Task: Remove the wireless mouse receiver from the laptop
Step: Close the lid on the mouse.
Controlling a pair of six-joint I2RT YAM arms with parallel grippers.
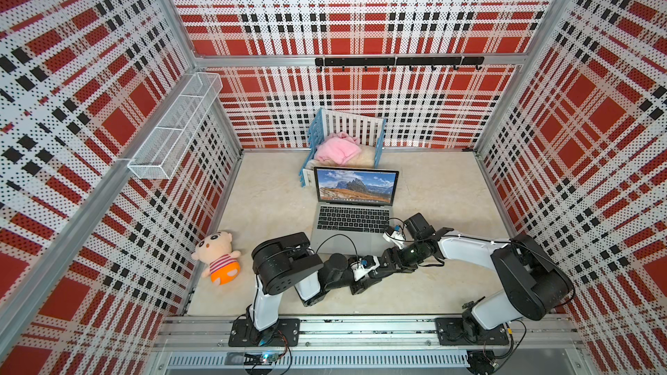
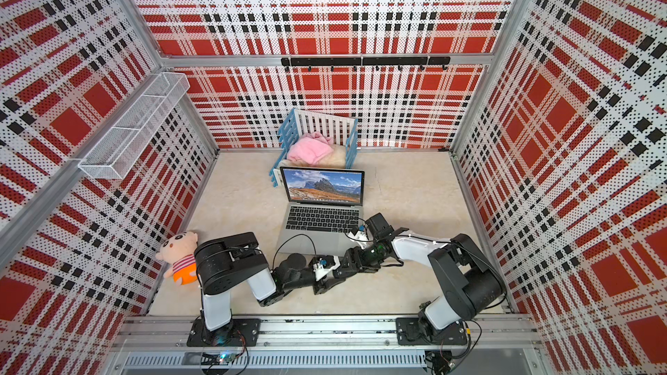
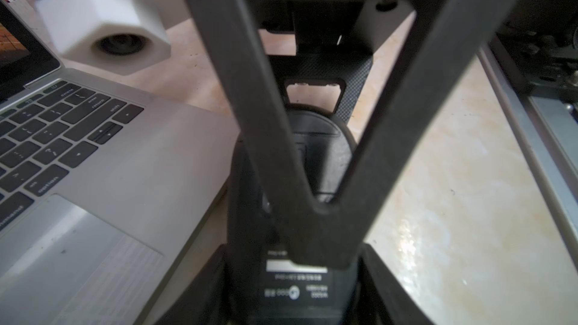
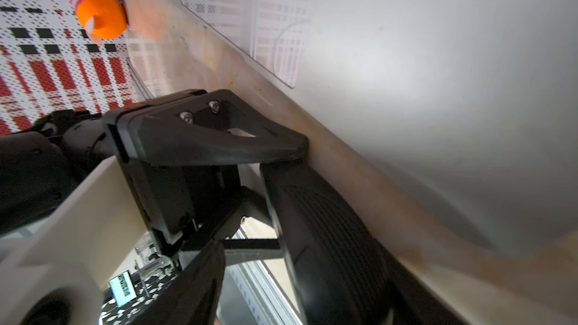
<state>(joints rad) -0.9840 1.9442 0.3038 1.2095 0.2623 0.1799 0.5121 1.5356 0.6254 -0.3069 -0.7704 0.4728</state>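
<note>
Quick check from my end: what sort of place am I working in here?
Most likely a staged robot test cell, not a real room: plaid-printed perforated wall panels on aluminium framing enclose a small beige floor, and the props are a mixed lot: a laptop, a toy crib, a plush doll.

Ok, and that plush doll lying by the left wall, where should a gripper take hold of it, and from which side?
Probably the plush doll is best taken at its striped torso, from straight above. It lies flat on the table, and the torso is narrower than the big round head, so the jaws could span it. The wall close beside it leaves little room for a sideways approach.
</note>
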